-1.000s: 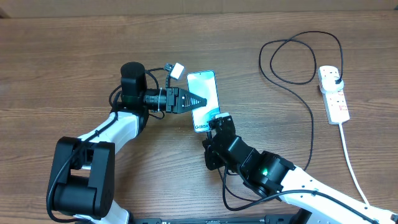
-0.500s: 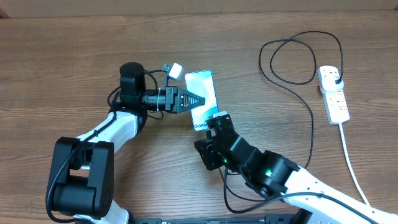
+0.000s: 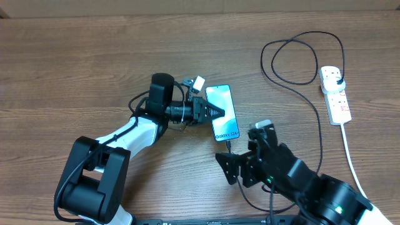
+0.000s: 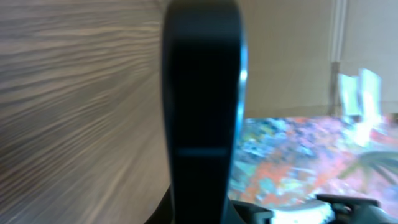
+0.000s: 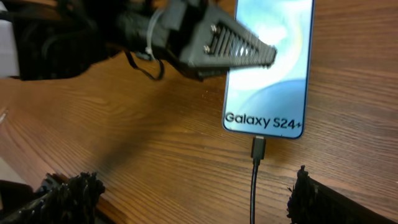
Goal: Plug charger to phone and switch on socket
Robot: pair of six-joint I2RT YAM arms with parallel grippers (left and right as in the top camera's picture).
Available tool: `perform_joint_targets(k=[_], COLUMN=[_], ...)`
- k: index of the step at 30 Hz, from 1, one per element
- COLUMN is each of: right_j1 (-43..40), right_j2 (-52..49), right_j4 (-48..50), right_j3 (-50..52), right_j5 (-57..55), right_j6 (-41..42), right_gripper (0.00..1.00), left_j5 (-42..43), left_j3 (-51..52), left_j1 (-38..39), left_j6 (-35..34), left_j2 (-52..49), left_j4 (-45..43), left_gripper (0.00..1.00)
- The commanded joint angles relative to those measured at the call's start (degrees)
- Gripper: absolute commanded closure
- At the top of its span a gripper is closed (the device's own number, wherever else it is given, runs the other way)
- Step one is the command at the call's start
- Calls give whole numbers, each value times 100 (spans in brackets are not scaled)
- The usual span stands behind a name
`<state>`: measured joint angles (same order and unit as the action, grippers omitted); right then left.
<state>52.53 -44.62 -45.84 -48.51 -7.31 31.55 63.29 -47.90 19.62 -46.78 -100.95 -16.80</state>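
Left gripper (image 3: 219, 111) jaws closed to a point over slim glossy teal-screened phone (image 5: 273, 62); right gripper (image 5: 189, 190) jaws spread wide, empty, flanking thin black charger cable (image 5: 254, 190) plugged into the phone's near edge, above wood-grain counter (image 5: 155, 143).

The phone (image 3: 224, 112) is held above the table (image 3: 75, 56) in the middle of the frame. The left gripper (image 3: 214, 111) reaches over its left edge. The charger (image 3: 310, 115) meets the phone's lower short edge, then runs right and up, in loops, to the socket (image 3: 335, 95) near the right edge

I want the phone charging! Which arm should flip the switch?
Probably right: the right claw is open and toward the white power strip; the left claw is shut over the slim blue-screened phone.
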Motion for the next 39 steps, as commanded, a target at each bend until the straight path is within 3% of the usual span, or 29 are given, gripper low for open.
perform_joint_targets(k=[1,10,16,21,28,33,39], right_j1=[-15,-15,-15,-15,-15,-15,-15], right_j2=[236,186,184,184,136,-31,-317], right_j4=[-103,-105,-105,-142,-260,-260,-275], right_j3=[-103,-101,-101,-96,-96,-96,-96], right_j5=[-101,-208,-208,-212,-361,-356,-354], right_j6=[11,295,424,424,422,426,468], right_gripper=[0,0,0,0,0,0,0], left_j5=[-1325,-1746,-1961,-1362,-1462,-1762,-1757], left_j3=[-201,-1582,-2909,-3580,-3578,-3368,-2957], left_j1=[-138,-208,-208,-212,-234,-232,-232], left_j6=[1467,3016,3748,4369,4330,3591,3248], left_j2=[11,-170,-1397,-2153,-2205,-2208,-2208], left_j4=[1364,3705,5263,5919,6234,6266,5923], left_gripper=[96,96,96,96,96,96,96])
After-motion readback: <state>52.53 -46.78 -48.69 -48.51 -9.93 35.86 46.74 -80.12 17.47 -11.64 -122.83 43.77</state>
